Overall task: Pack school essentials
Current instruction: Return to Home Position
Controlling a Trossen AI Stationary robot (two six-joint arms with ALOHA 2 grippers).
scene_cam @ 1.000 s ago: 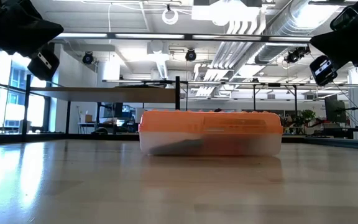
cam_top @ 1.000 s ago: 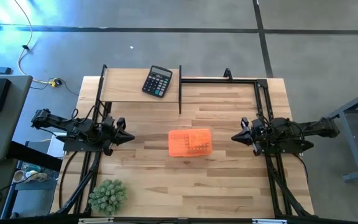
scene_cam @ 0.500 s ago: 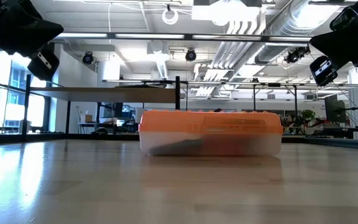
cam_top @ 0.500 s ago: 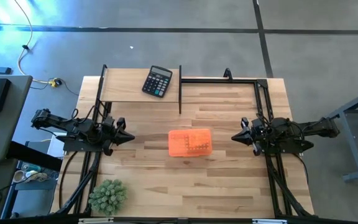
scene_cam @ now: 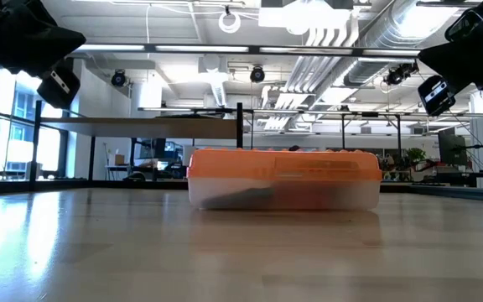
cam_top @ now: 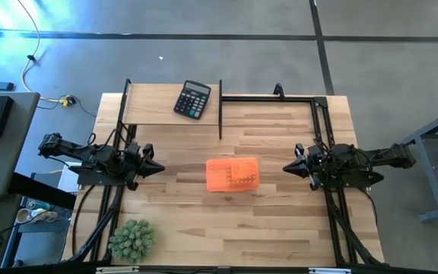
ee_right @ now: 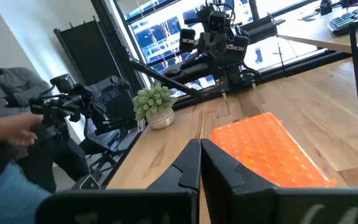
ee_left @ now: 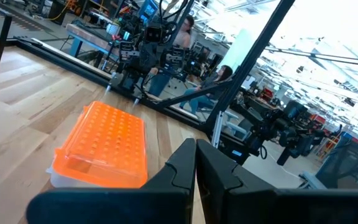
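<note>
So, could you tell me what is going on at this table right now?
Nothing is being handled. The orange-lidded box sits closed in the middle of the table. The left gripper and right gripper hang off to either side of it, both shut and empty. The black calculator lies on the raised shelf, and the spiky plant stands at a table corner.

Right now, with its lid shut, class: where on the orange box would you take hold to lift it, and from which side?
Come from straight above and pinch the box across its shorter span, on the two long walls just under the lid. It lies flat and low, wider than deep, so that span is probably easiest to close on.
</note>
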